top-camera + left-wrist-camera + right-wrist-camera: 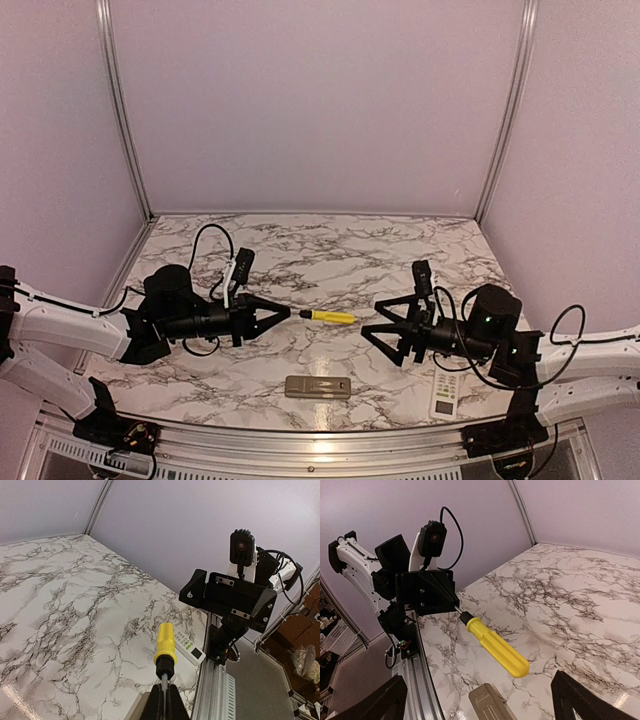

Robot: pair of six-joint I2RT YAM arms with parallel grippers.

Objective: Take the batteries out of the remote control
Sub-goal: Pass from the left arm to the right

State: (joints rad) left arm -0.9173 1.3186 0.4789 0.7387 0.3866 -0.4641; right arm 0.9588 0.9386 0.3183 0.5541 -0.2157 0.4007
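So this looks like a screwdriver handover. The left fingers (280, 316) are pinching the metal shaft of the yellow screwdriver (331, 317), with the handle aimed at the right fingers (572, 697), which are spread wide just short of it. I'd get the right ones around mid-handle and closed before the left lets go. Both arms reach level over the bench (300, 250), facing each other. No batteries visible; a brownish remote (318, 387) lies near the front edge, with a white remote (445, 395) to its right

So I count two remotes, a tan remote (318, 387) near centre and a white remote (444, 394) near right, plus one yellow-handled screwdriver (332, 317).
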